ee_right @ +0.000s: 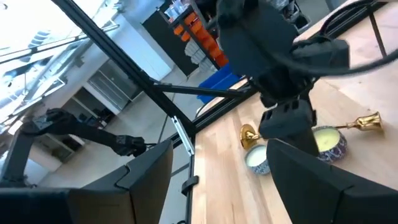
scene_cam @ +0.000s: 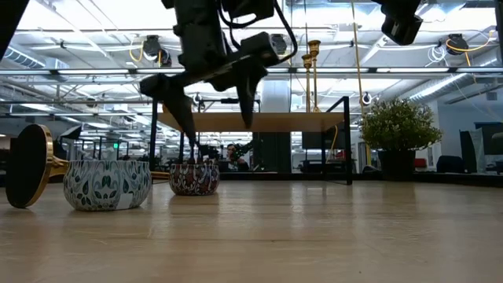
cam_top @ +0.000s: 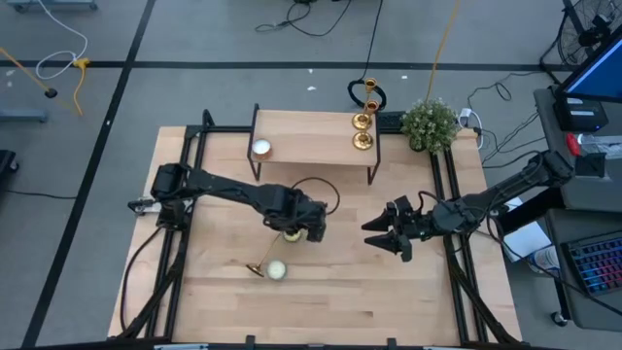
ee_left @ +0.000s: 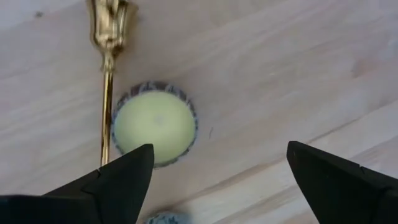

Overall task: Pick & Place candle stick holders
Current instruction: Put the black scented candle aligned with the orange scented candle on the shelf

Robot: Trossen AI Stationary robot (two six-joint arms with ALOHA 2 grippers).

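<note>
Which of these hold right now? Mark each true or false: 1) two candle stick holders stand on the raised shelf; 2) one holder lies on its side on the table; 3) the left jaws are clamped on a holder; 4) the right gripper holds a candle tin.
1) True: two upright holders stand on the shelf.
2) True: the fallen holder lies beside a candle tin.
3) False: the left gripper has open jaws, holding nothing.
4) False: the right gripper is open and empty.

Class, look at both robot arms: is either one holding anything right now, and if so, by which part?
Nothing is held. The left pincer hangs open over a candle tin beside a fallen candle stick holder; the right pincer waits open and empty.
</note>
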